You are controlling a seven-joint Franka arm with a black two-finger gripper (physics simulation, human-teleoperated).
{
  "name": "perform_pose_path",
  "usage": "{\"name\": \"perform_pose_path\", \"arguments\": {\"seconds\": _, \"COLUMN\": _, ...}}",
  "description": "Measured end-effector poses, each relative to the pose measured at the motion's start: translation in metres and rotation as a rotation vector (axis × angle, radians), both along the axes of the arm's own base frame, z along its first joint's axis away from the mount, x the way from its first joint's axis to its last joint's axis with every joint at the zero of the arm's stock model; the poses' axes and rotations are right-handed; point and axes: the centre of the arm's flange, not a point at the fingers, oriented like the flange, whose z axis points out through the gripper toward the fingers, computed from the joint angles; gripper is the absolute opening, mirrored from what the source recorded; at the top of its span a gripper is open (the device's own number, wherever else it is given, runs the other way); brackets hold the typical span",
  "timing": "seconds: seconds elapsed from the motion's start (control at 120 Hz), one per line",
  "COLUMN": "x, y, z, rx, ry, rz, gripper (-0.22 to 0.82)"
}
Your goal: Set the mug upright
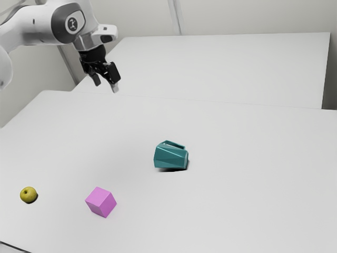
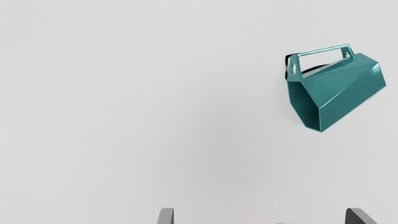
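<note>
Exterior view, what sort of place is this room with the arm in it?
Probably a simulated robot test room: plain pale walls, a smooth white table and a Franka arm.

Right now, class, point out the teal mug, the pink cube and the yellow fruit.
Teal mug (image 2: 339,88): wrist view, body's side.
Pink cube (image 1: 100,202): exterior view, middle.
Yellow fruit (image 1: 28,195): exterior view, middle.

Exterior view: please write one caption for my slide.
A robot arm's open gripper hovers above a table holding a tipped teal mug, a pink cube and a yellow fruit.
</note>
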Motion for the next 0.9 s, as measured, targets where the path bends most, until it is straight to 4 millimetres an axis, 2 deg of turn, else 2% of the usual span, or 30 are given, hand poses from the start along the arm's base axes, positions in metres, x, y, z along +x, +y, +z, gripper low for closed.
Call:
{"name": "perform_pose_path", "arguments": {"seconds": 0.075, "x": -0.002, "y": 0.011, "z": -0.004, "rx": 0.000, "ry": -0.002, "rz": 0.024, "gripper": 0.60}}
{"name": "perform_pose_path", "arguments": {"seconds": 0.175, "x": -0.014, "y": 0.022, "z": -0.009, "rx": -0.003, "ry": -0.010, "rz": 0.048, "gripper": 0.60}}
{"name": "perform_pose_path", "arguments": {"seconds": 0.275, "x": -0.059, "y": 0.028, "z": -0.031, "rx": -0.018, "ry": -0.025, "rz": 0.060, "gripper": 0.60}}
{"name": "perform_pose_path", "arguments": {"seconds": 0.317, "x": -0.071, "y": 0.037, "z": -0.040, "rx": -0.033, "ry": -0.040, "rz": 0.079, "gripper": 0.60}}
{"name": "perform_pose_path", "arguments": {"seconds": 0.408, "x": -0.087, "y": 0.076, "z": -0.073, "rx": -0.156, "ry": -0.067, "rz": 0.169, "gripper": 0.60}}
{"name": "perform_pose_path", "arguments": {"seconds": 0.525, "x": -0.115, "y": 0.143, "z": -0.125, "rx": -0.503, "ry": -0.132, "rz": 0.341, "gripper": 0.60}}
{"name": "perform_pose_path", "arguments": {"seconds": 0.592, "x": -0.129, "y": 0.178, "z": -0.146, "rx": -0.683, "ry": -0.204, "rz": 0.393, "gripper": 0.60}}
{"name": "perform_pose_path", "arguments": {"seconds": 0.642, "x": -0.136, "y": 0.198, "z": -0.163, "rx": -0.783, "ry": -0.255, "rz": 0.397, "gripper": 0.60}}
{"name": "perform_pose_path", "arguments": {"seconds": 0.75, "x": -0.143, "y": 0.228, "z": -0.221, "rx": -0.934, "ry": -0.339, "rz": 0.381, "gripper": 0.60}}
{"name": "perform_pose_path", "arguments": {"seconds": 0.817, "x": -0.143, "y": 0.234, "z": -0.246, "rx": -0.980, "ry": -0.404, "rz": 0.341, "gripper": 0.61}}
{"name": "perform_pose_path", "arguments": {"seconds": 0.9, "x": -0.127, "y": 0.206, "z": -0.269, "rx": -1.022, "ry": -0.453, "rz": 0.214, "gripper": 0.60}}
